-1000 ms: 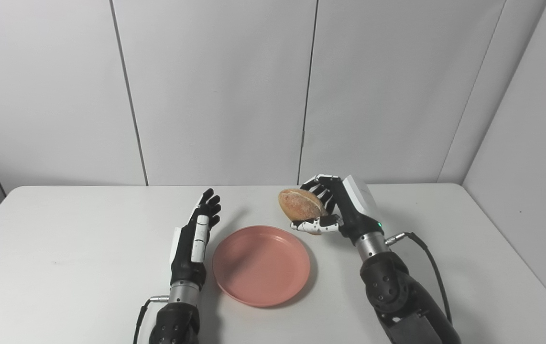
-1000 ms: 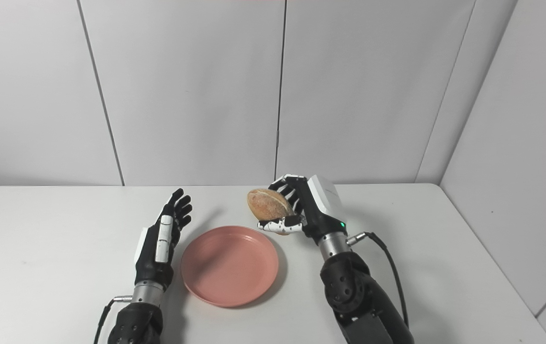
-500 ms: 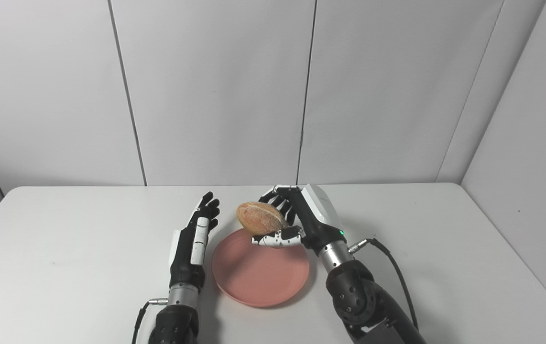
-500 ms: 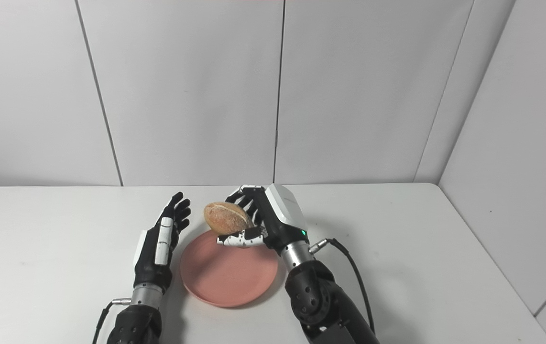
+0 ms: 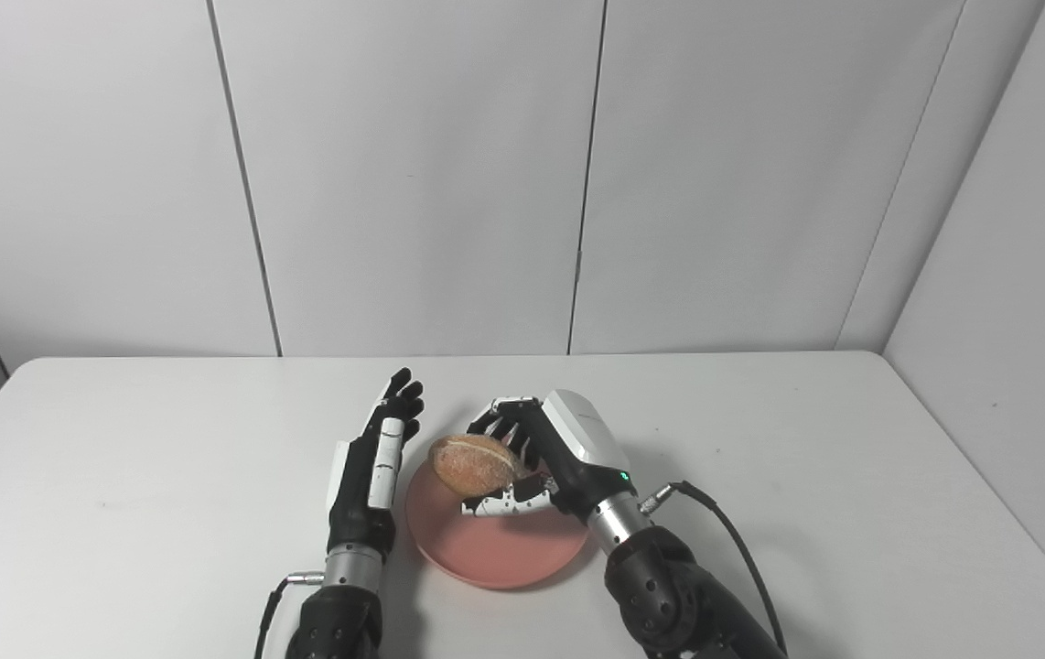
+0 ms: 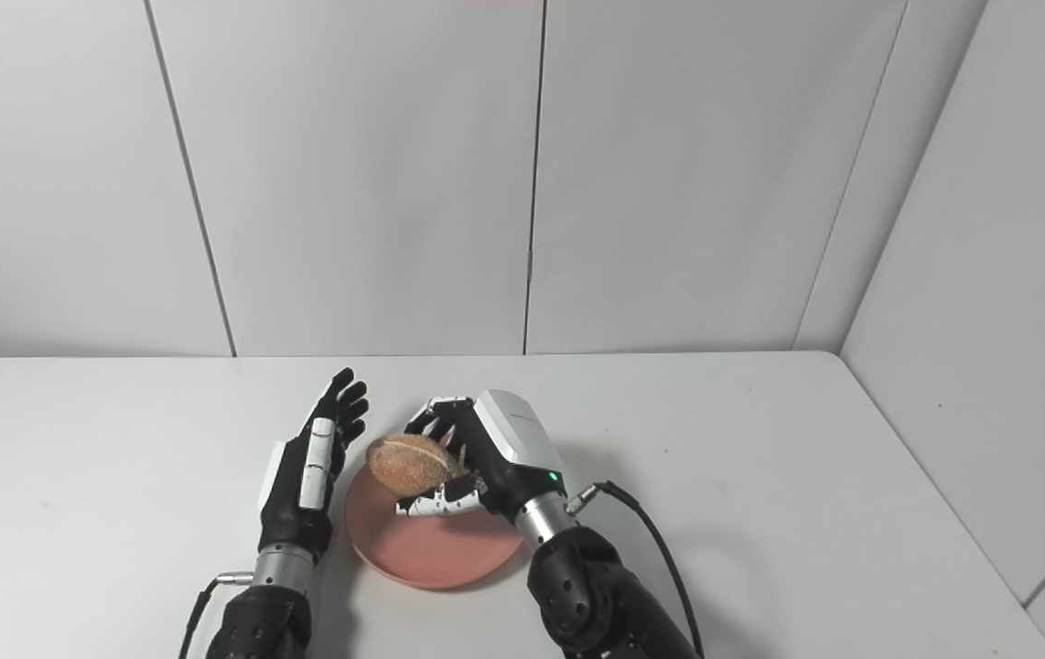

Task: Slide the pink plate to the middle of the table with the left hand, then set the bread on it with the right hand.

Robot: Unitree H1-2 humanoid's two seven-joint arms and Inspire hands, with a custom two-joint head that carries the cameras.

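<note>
White panelled walls behind a white table. Pink plate sits toward the near edge, roughly mid-width. Right hand grips the bread over the plate. Left hand empty, fingers spread, beside the plate's left rim. Placing step; next: lower, let go.

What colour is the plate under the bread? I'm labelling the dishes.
Pink, a plain salmon shade with no pattern; the plate shows best in the left eye view.

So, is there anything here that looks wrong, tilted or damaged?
Nothing stands out. The pink plate lies flat on the table, the right hand holds the whole bread over it, and the left hand waits open beside the plate. Nothing looks spilled or broken.
</note>
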